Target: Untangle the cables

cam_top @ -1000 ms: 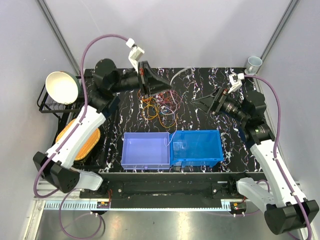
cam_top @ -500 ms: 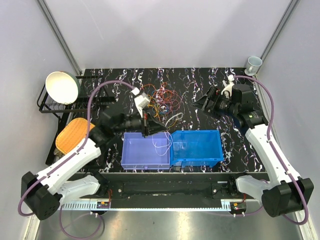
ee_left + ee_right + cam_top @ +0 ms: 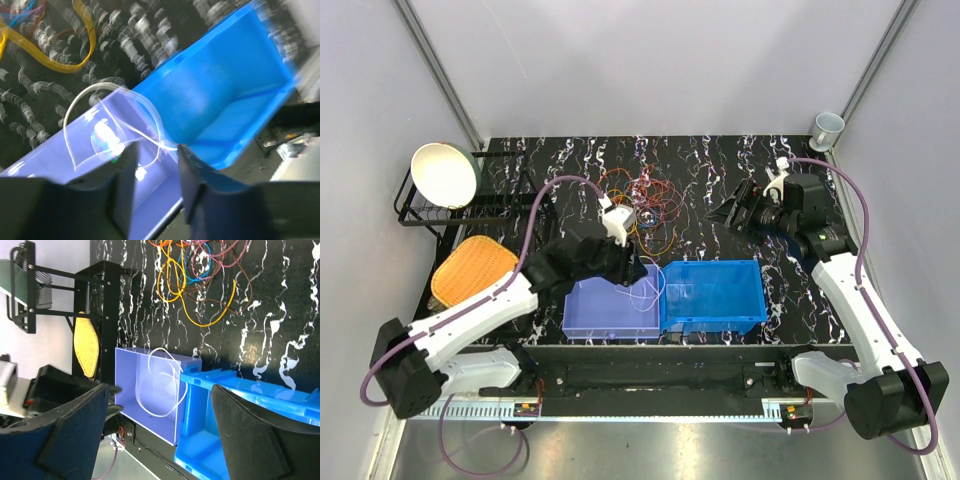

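Carried one white cable [image 3: 648, 290] off the tangle of cables [image 3: 645, 205] within the last second and let it go. Lies now as a loose loop in the purple bin [image 3: 592, 310], propped against the wall next to the blue bin [image 3: 720, 290]. Leaves the orange, red, yellow and blue loops heaped near the middle of the table's far edge.

Done with the left gripper [image 3: 635, 272], swung from the far side to above the purple bin at the near edge. Jaws now parted, strand slack between them, nothing pinched. Keeps the right gripper [image 3: 717, 212] spread wide and empty over the right side.

Counts, probably, as one cable sorted and many to go.

Underneath, a black, white-veined table [image 3: 720, 160]. Off its left edge, a wire rack [image 3: 420, 215] with a white bowl [image 3: 445, 173], and an orange woven mat [image 3: 470, 268]. Beyond the far right corner, a cup [image 3: 828, 127]. Plain pale walls all round.
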Robot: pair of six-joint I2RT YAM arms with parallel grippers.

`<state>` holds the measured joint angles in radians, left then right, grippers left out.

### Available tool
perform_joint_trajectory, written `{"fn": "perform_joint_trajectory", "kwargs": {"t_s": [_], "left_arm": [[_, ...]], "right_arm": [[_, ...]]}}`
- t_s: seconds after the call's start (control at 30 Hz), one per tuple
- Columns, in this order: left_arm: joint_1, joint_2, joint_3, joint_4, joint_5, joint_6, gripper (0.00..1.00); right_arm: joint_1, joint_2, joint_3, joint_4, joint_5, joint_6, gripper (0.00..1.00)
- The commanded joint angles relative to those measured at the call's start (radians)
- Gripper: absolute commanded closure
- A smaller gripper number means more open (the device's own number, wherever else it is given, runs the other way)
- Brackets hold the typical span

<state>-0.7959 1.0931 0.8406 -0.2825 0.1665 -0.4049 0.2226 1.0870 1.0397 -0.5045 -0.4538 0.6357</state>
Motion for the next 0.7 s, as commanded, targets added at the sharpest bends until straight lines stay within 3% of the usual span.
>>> {"fn": "perform_joint_trajectory", "kwargs": {"t_s": [0.0, 0.03, 0.13, 0.17, 0.2, 0.4, 0.67], "left_arm": [[-0.065, 0.048, 0.150, -0.208, -0.307, 0.015, 0.44], [-0.069, 0.060, 0.164, -0.239, -0.346, 0.011, 0.35], [-0.071, 0.070, 0.198, -0.334, -0.481, -0.021, 0.25], [-0.071, 0.070, 0.201, -0.351, -0.520, -0.040, 0.13], [-0.071, 0.068, 0.199, -0.375, -0.531, -0.044, 0.11], [-0.069, 0.099, 0.155, -0.383, -0.578, -0.086, 0.16], [-0.069, 0.172, 0.063, -0.298, -0.519, -0.109, 0.26]], "right_arm": [[0.006, -0.009, -0.003, 0.000, 0.015, -0.018, 0.12], [0.006, -0.007, -0.004, 0.000, 0.015, -0.016, 0.12], [0.006, -0.004, -0.006, 0.000, 0.015, -0.019, 0.12], [0.006, -0.004, -0.004, 0.000, 0.015, -0.021, 0.12], [0.006, -0.004, -0.007, 0.000, 0.015, -0.021, 0.12], [0.004, 0.004, -0.017, 0.003, 0.014, -0.016, 0.12], [0.006, -0.003, -0.026, 0.000, 0.014, -0.021, 0.12]]}}
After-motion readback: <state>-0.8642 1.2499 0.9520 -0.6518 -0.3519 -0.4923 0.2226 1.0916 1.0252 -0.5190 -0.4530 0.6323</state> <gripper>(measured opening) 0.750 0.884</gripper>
